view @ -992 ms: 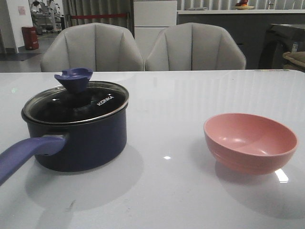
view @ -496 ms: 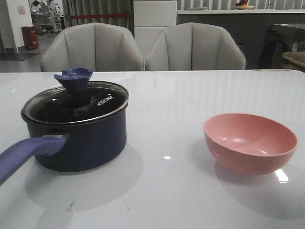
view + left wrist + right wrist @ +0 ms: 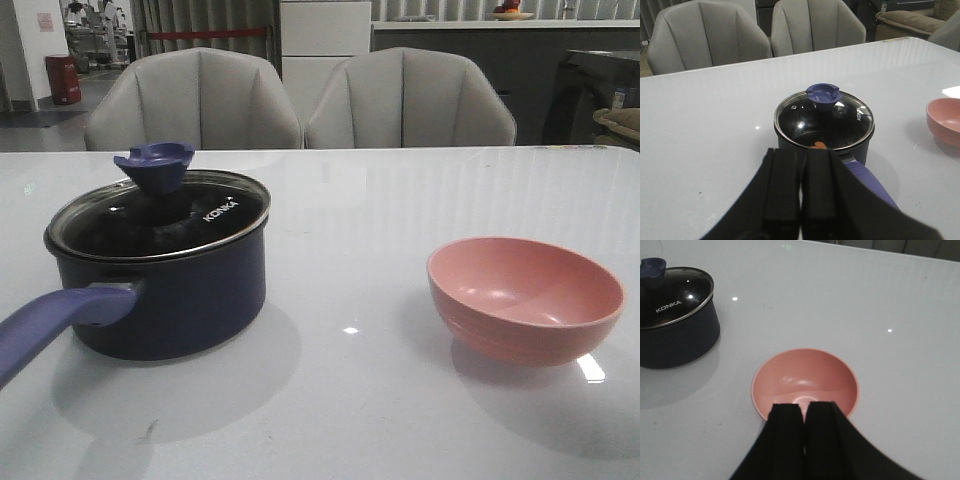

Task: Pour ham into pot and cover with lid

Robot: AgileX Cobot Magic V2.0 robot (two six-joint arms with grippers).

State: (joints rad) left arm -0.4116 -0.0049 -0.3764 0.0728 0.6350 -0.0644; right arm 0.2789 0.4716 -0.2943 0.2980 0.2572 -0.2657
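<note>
The dark navy pot (image 3: 170,290) stands at the left of the table, its long purple-blue handle (image 3: 50,325) pointing toward me. The glass lid (image 3: 160,215) with the blue-purple knob (image 3: 153,165) and KONKA lettering sits on the pot. An orange piece of ham (image 3: 818,145) shows through the glass inside the pot (image 3: 824,127). The pink bowl (image 3: 525,298) stands at the right, empty (image 3: 805,382). My left gripper (image 3: 801,155) is shut and empty, above the table short of the pot handle (image 3: 871,181). My right gripper (image 3: 804,407) is shut and empty, just short of the bowl. Neither gripper shows in the front view.
Two grey chairs (image 3: 300,100) stand behind the white glossy table (image 3: 350,400). A light's white (image 3: 952,91) reflection shows on the table at the right edge of the left wrist view.
</note>
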